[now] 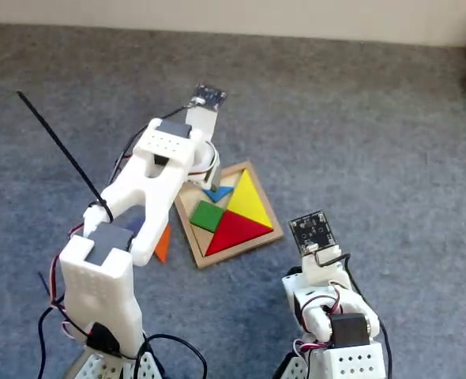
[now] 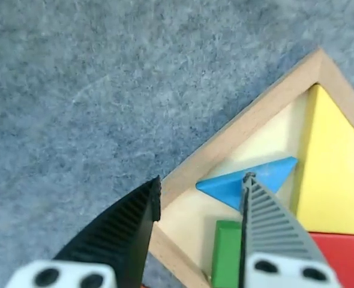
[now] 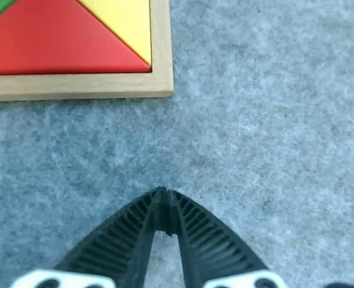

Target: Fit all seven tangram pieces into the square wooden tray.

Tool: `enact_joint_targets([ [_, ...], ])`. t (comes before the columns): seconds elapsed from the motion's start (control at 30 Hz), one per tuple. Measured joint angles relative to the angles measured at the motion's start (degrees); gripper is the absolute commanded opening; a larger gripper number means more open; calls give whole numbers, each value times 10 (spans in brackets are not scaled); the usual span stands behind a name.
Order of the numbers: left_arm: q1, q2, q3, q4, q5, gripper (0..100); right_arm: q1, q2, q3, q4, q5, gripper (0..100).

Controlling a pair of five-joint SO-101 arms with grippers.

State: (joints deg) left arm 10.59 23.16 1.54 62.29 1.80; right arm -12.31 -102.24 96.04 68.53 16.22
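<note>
Left pincer (image 2: 201, 179) is spread wide and empty at the tray's (image 2: 249, 117) far-left edge. One finger (image 2: 129, 228) hangs outside the rim over the grey table (image 2: 75, 90), and the other (image 2: 267, 222) is inside, tip right at the blue triangle (image 2: 225, 185). Just left of the tray, an orange piece (image 1: 163, 245) lies on the table, tucked against the left arm (image 1: 150, 189), which crosses over and hides the tray's left corner. The tray is pale wood, set cornerwise mid-table. Inside it, the green square (image 1: 207, 215) sits to the left, and the blue triangle lies loose on bare wood beyond it. The red triangle (image 1: 234, 230) fills the near side, edge to edge with the yellow triangle (image 1: 249, 197) on the right. Right pincer (image 3: 164, 195) is pressed closed on nothing, over bare table near the tray's red-and-yellow corner.
</note>
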Motion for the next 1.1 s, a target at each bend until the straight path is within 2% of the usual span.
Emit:
enact_joint_targets([
  [0.23, -1, -8, 14, -8, -24, 217, 0, 0, 0, 0, 0, 5],
  [0.63, 25, -11, 15, 68, -26, 216, 0, 0, 0, 0, 0, 5],
  [0.8, 30, -43, 6, 98, -3, 217, 0, 0, 0, 0, 0, 5],
  [1.0, 26, -91, 1, 95, 2, 220, 0, 0, 0, 0, 0, 5],
  [1.1, 11, -91, 2, 56, 3, 220, 0, 0, 0, 0, 0, 5],
])
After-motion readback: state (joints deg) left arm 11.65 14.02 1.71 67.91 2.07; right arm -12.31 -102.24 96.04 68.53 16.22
